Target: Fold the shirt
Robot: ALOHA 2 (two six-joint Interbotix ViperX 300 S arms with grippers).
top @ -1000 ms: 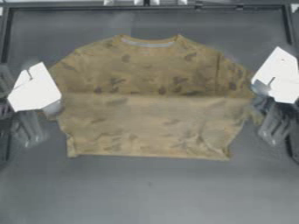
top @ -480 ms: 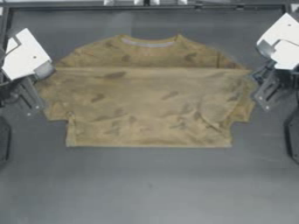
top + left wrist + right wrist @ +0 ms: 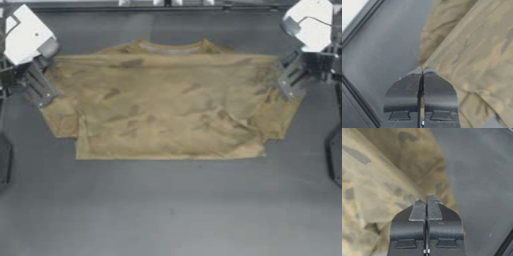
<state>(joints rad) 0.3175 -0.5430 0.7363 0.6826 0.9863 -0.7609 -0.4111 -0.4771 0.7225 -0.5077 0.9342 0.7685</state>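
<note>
Shirt [image 3: 167, 105] lies on the dark tabletop [image 3: 167, 210], its hem edge doubled up near the collar. Left pincer [image 3: 41, 85] pinches the folded edge at the shirt's left side; right pincer [image 3: 288, 77] pinches it at the right, both pressed together.
</note>
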